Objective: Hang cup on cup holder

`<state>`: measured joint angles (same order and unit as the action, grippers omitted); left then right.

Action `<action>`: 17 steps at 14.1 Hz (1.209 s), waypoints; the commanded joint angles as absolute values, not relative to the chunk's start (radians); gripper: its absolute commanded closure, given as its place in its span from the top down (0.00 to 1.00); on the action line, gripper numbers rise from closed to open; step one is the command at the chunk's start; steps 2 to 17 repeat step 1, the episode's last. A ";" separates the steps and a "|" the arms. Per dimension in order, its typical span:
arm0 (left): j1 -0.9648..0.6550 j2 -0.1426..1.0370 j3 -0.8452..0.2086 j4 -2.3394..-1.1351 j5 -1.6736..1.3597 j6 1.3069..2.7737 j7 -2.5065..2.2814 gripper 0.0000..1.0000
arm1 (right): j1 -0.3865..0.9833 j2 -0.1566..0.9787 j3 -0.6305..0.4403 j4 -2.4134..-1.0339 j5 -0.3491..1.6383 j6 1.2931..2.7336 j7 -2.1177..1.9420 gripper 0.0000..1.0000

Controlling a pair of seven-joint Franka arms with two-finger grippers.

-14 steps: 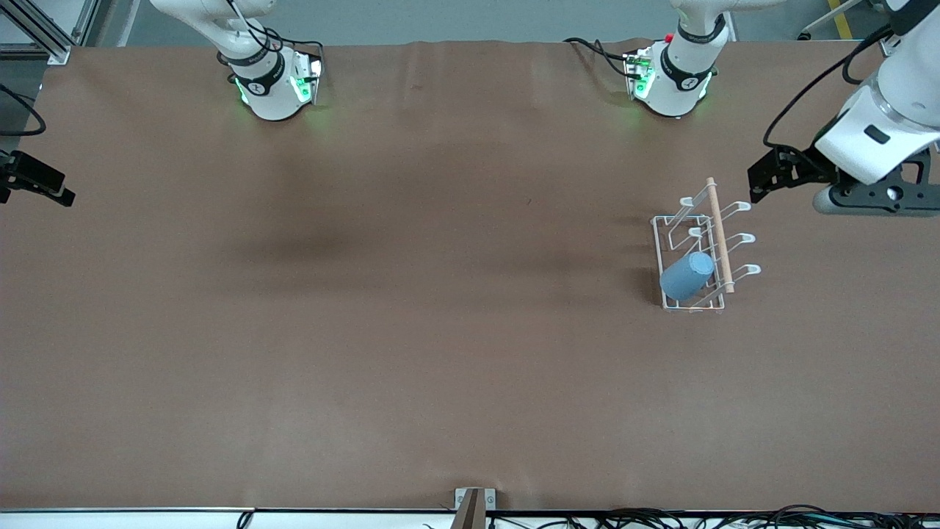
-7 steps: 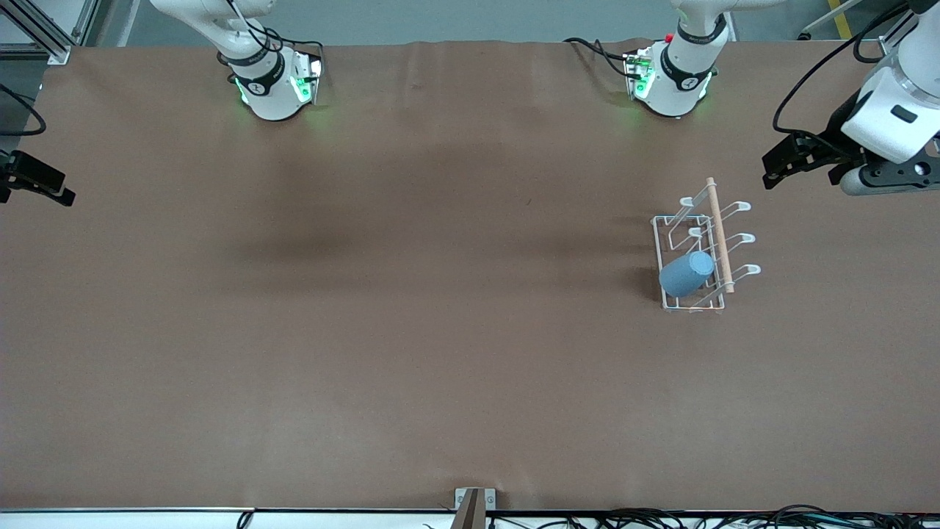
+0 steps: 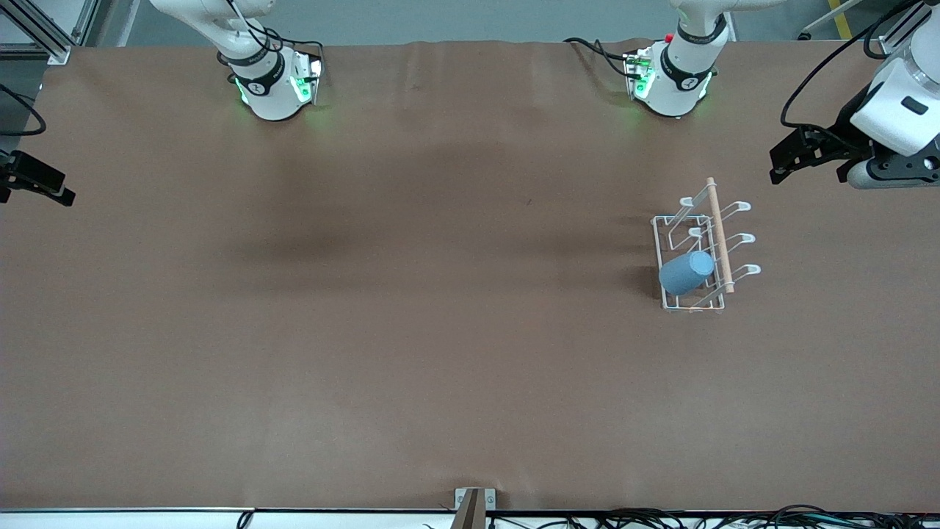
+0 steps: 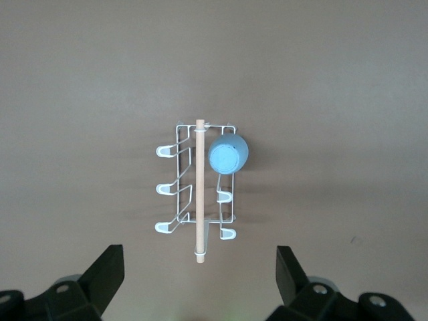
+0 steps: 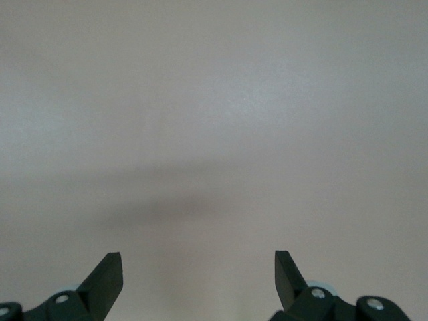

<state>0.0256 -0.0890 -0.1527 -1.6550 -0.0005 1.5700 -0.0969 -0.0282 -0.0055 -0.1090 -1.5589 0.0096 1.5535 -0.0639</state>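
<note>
The light blue cup (image 3: 687, 273) hangs upside down on a prong of the white wire cup holder (image 3: 722, 212), at the holder's end nearest the front camera, on the side toward the right arm. The left wrist view shows the cup (image 4: 229, 154) on the holder (image 4: 179, 188) beside the wooden rod (image 4: 199, 194). My left gripper (image 3: 790, 157) is open and empty, up in the air over the table toward the left arm's end, apart from the holder; its own view shows the jaws wide apart (image 4: 199, 267). My right gripper (image 3: 44, 180) waits open and empty at the right arm's end (image 5: 197, 264).
The brown table cover (image 3: 411, 330) is bare apart from the holder. The two arm bases (image 3: 273, 87) (image 3: 672, 77) stand along the edge farthest from the front camera. Cables and a small bracket (image 3: 474, 505) lie at the edge nearest it.
My left gripper has drawn back from the holder, toward the left arm's end of the table. The cup stays hanging on the prong. The right arm has not moved.
</note>
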 commanded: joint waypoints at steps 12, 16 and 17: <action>0.023 -0.101 -0.150 -1.644 -0.003 1.554 -0.069 1.00 | -0.043 -0.002 -0.100 -1.546 0.005 1.545 -0.055 1.00; 0.023 -0.101 -0.150 -1.644 -0.003 1.554 -0.069 1.00 | -0.043 -0.002 -0.100 -1.546 0.005 1.545 -0.055 1.00; 0.023 -0.101 -0.150 -1.644 -0.003 1.554 -0.069 1.00 | -0.043 -0.002 -0.100 -1.546 0.005 1.545 -0.055 1.00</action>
